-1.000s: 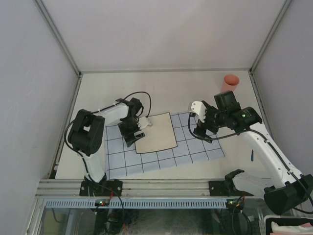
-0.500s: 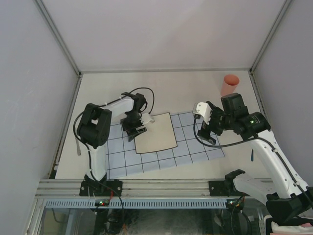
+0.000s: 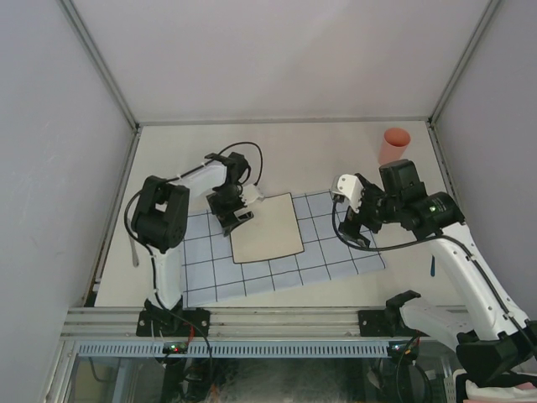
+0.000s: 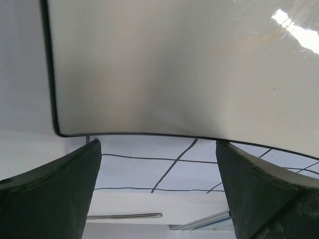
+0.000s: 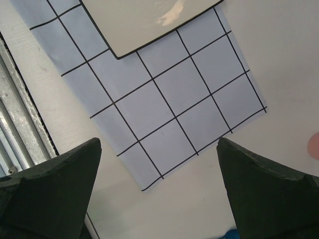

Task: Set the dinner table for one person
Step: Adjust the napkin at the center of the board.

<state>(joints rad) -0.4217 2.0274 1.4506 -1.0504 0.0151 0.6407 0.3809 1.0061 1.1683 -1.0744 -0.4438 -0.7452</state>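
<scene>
The dinner table (image 3: 294, 155) is a wide off-white surface with a light-blue grid cloth (image 3: 336, 252) lying on its near half. On the cloth rests a cream square plate (image 3: 267, 227) with a dark rim. My left gripper (image 3: 233, 215) hangs open at the plate's far-left corner, holding nothing. In the left wrist view the plate (image 4: 174, 64) fills the top, its rim just ahead of the left gripper (image 4: 157, 145). My right gripper (image 3: 354, 232) stands open over the cloth's right part. The right wrist view shows this gripper (image 5: 158, 142) empty above the cloth's corner (image 5: 164, 134).
A pink cup (image 3: 394, 144) stands at the back right corner. By the left rail lies a thin silver utensil (image 3: 134, 250), which also shows in the left wrist view (image 4: 124, 216). A small blue object (image 3: 432, 267) lies near the right wall. Grey rails (image 3: 252, 323) edge the table.
My left gripper has shifted toward the plate's far corner, its jaws a little wider. The right gripper drew back slightly to the right, then held still. The plate has not moved.
</scene>
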